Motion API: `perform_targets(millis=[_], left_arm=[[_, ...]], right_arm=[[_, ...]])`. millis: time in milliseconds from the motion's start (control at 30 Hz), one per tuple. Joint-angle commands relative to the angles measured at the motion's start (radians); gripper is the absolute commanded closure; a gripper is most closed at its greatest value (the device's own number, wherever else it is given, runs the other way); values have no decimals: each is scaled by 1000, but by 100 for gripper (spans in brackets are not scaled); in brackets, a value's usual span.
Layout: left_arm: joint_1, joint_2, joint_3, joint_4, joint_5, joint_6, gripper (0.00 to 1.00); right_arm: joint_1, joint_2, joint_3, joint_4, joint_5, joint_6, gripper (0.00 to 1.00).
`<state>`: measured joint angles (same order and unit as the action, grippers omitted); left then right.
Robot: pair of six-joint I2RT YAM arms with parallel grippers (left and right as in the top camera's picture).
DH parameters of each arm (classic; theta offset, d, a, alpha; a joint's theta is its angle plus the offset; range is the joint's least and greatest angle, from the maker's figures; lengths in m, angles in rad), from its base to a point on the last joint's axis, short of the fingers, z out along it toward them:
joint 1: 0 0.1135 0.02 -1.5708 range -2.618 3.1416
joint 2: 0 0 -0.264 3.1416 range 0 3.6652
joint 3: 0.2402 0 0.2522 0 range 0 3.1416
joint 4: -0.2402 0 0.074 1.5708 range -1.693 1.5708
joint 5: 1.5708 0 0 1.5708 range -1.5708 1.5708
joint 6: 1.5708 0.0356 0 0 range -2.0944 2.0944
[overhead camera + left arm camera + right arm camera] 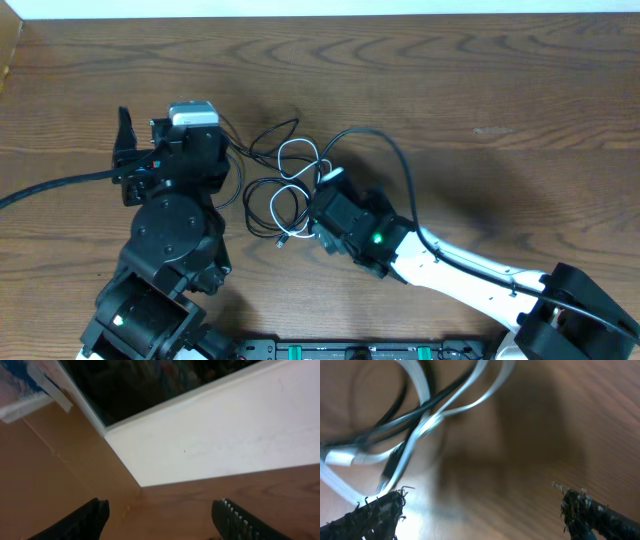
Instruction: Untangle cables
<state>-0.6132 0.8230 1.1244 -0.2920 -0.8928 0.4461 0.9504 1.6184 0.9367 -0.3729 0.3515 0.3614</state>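
Note:
The thin white cable (299,153) and the thin black cable (272,134) lie tangled in loops on the wooden table, mid-frame. In the right wrist view the white cable (420,390) and the black cable (395,460) cross at the upper left, blurred. My right gripper (482,505) is open and empty just beside the tangle, with its left finger close to the cables; overhead it sits at the tangle's right edge (312,205). My left gripper (160,512) is open and empty, facing the table's far left corner, left of the cables (125,140).
A thick black arm cord (390,155) arcs over the right wrist, another (50,186) runs off the left edge. The left wrist view shows the table edge against a white wall (225,435). Bare wood (500,110) lies to the right and back.

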Motion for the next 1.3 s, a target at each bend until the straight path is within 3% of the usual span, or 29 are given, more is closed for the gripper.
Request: perform_targets(millis=[0, 67, 267, 500, 600, 667, 800, 900, 1100, 1267], left_arm=[[1, 7, 23, -33, -13, -72, 29], [1, 21, 23, -53, -13, -71, 29], [1, 65, 23, -74, -14, -71, 28], [1, 70, 23, -74, -14, -71, 27], [1, 70, 23, -74, -13, -71, 27], [1, 70, 23, -74, -13, -71, 27], [1, 70, 23, -74, -13, -71, 27], [1, 70, 23, -74, -14, -71, 27], [1, 70, 23, -74, -13, -71, 27], [1, 71, 23, -74, -13, -71, 27]], right_arm=[[-7, 6, 9, 39, 48, 259, 1], [-4, 7, 9, 91, 14, 372, 1], [21, 39, 9, 250, 67, 513, 1], [14, 69, 9, 199, 168, 554, 1], [-10, 70, 9, 200, 233, 390, 1], [-31, 70, 9, 243, 218, 170, 1], [-58, 70, 9, 303, 32, -305, 1], [-63, 70, 9, 287, -61, -494, 1], [-83, 70, 9, 261, -71, -581, 1], [-126, 70, 9, 327, -68, -516, 1]])
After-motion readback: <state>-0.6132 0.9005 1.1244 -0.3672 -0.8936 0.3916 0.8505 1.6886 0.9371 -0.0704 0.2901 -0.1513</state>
